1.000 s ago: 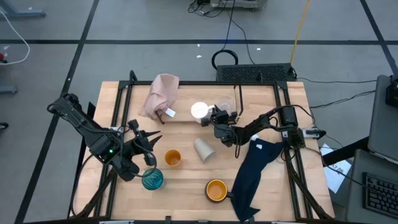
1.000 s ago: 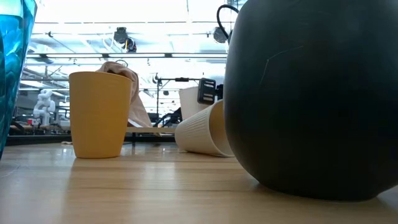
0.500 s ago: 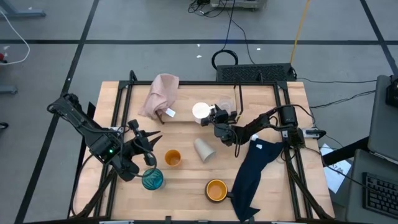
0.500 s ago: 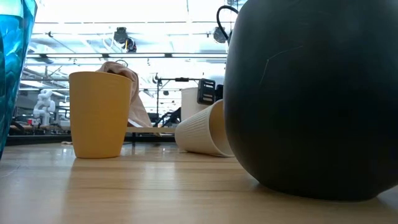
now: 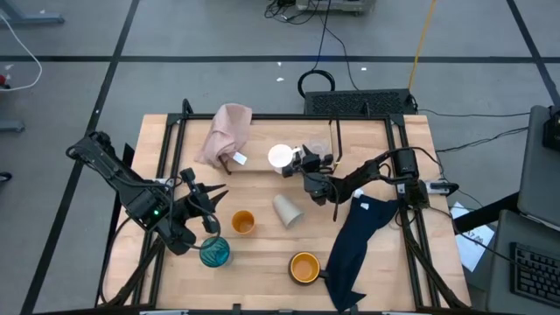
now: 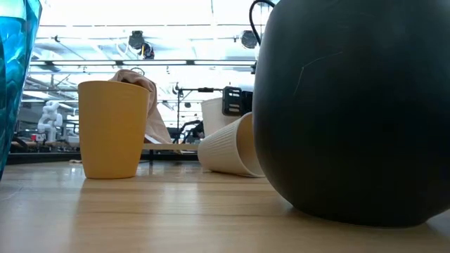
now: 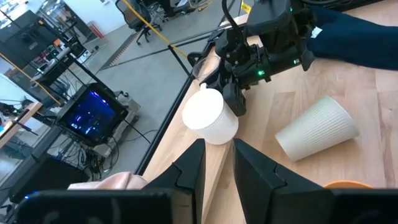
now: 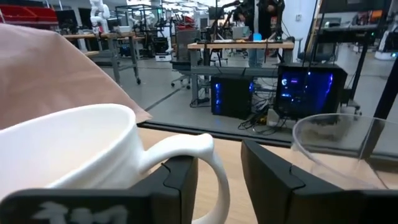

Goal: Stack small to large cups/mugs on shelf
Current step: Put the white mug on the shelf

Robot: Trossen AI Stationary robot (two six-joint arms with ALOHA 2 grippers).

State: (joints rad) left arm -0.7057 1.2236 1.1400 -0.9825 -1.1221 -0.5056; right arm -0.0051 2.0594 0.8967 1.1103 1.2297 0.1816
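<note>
My right gripper (image 5: 297, 161) is opening around the handle of the white mug (image 5: 280, 157), which is upright over the black-rod shelf (image 5: 262, 171) at the far middle. The tiny clear cup (image 8: 339, 149) stands just beside it. The beige cup (image 5: 287, 210) lies on its side on the table. The small orange cup (image 5: 242, 222), the teal glass (image 5: 214, 254) and the wider orange-yellow mug (image 5: 304, 267) stand upright nearer the front. My left gripper (image 5: 208, 220) hovers by the teal glass, open by a narrow gap and empty. My right gripper has let go of the white mug's handle (image 8: 214, 163), which sits between the two fingers (image 8: 180, 177). The fingers come level from the table's right side. The mug is upright with its mouth up. The beige cup hides its base, so I cannot tell whether it stands or hangs.
A pink cloth (image 5: 227, 131) lies at the far left of the shelf. A navy cloth (image 5: 357, 236) drapes over the right front. In the low view a large dark round bulk (image 6: 351, 105) close to the camera blocks the right half.
</note>
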